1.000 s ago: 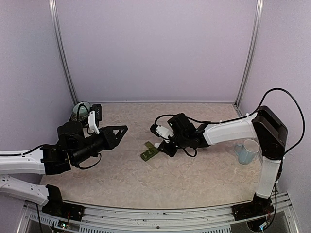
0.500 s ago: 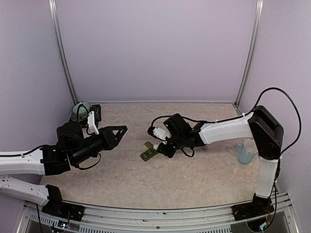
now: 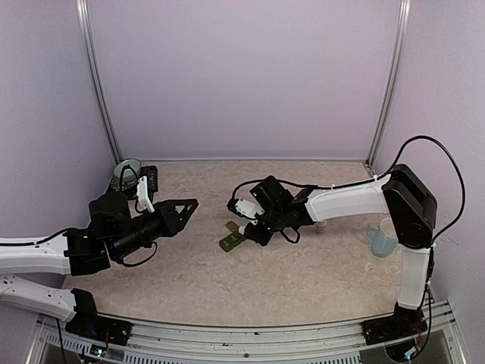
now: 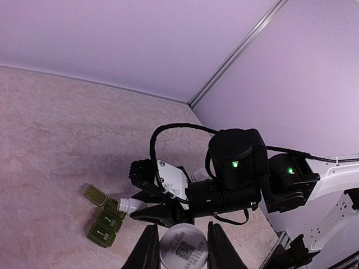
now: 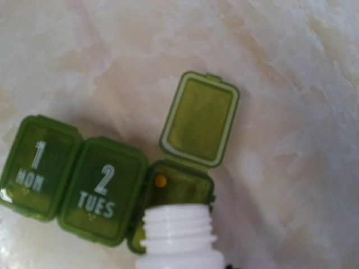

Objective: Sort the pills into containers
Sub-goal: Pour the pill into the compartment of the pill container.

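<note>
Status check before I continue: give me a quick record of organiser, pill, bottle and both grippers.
containers: green three-compartment strip; MON and TUES lids closed, third lid open
pill: one orange pill in the open compartment
bottle: white, uncapped, neck tipped over the open compartment
right gripper: shut on bottle
left gripper: holding a round white item, away from the strip

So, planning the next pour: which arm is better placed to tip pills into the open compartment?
Right, likely. The right jaws hold the white bottle, mouth at the containers' open compartment; the left jaws hang apart, holding a round white disc.
</note>
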